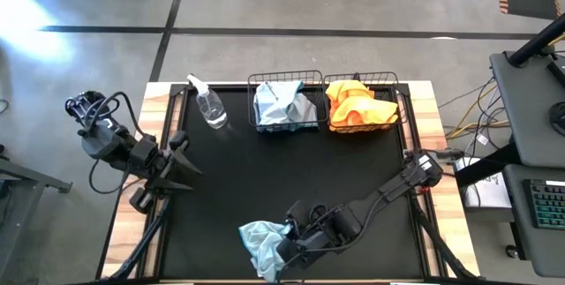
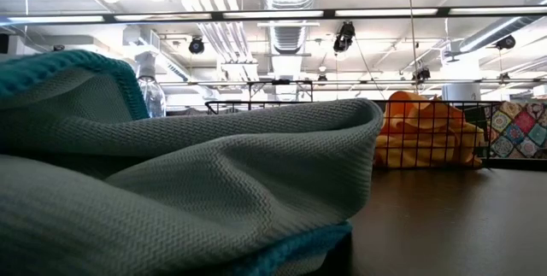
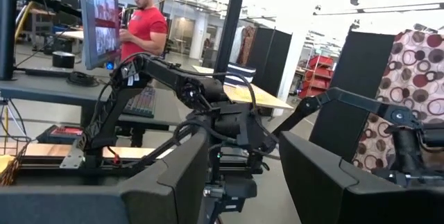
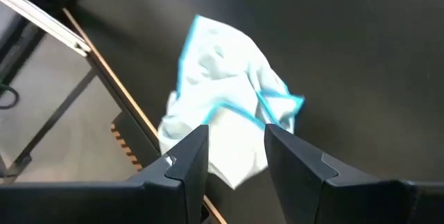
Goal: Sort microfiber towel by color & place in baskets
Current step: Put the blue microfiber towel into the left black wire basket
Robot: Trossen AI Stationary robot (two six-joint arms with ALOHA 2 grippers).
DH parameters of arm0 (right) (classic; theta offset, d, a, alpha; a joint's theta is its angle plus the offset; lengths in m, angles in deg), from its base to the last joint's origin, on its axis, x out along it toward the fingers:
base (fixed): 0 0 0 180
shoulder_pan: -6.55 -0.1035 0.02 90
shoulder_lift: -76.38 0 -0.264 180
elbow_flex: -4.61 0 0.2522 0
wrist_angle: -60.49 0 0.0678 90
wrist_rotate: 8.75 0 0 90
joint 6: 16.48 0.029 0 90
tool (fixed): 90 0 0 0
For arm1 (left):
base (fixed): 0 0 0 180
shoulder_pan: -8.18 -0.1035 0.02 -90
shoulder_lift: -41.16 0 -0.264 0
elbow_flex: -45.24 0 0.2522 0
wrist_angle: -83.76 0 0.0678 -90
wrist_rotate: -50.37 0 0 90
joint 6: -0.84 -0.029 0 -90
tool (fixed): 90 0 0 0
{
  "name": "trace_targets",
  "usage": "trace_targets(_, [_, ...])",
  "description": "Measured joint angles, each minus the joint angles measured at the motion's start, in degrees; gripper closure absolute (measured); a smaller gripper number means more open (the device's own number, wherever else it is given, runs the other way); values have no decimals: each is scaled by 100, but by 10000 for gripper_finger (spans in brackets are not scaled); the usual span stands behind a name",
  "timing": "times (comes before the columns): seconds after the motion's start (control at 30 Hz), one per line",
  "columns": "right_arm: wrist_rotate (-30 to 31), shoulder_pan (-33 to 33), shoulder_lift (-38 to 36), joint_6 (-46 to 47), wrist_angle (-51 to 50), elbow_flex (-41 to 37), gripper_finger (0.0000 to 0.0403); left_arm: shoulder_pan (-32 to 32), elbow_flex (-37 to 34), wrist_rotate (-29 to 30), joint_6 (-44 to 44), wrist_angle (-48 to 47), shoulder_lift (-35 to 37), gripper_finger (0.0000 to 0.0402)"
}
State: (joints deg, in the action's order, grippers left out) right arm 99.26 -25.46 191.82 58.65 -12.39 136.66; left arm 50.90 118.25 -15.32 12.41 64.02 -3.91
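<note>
Risk: I see right gripper [image 4: 236, 151] open over crumpled pale blue-grey microfiber towel [image 1: 262, 243] at table's near edge | pinching one fold may drag it off | left gripper [image 1: 181, 157] open, parked left.

Spray bottle [image 1: 209, 106] on black table [image 1: 265, 179]

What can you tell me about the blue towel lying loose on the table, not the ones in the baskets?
The loose blue towel is a pale blue-grey woven cloth with a brighter teal hem, crumpled in folds on the black table near its front edge. The right gripper hovers just above it, fingers open, not gripping.
</note>
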Motion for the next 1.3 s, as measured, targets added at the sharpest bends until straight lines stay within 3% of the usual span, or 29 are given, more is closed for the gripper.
trace_targets(0.3, [-377,0,0,249,183,-481,268,0,0,-4,-2,0,4,237])
trace_targets(0.5, [-792,0,-4,293,935,-995,268,0,0,-6,-4,0,4,237])
trace_targets(1.3, [-1098,0,-7,451,2634,-2450,268,2,0,-146,14,14,-279,237])
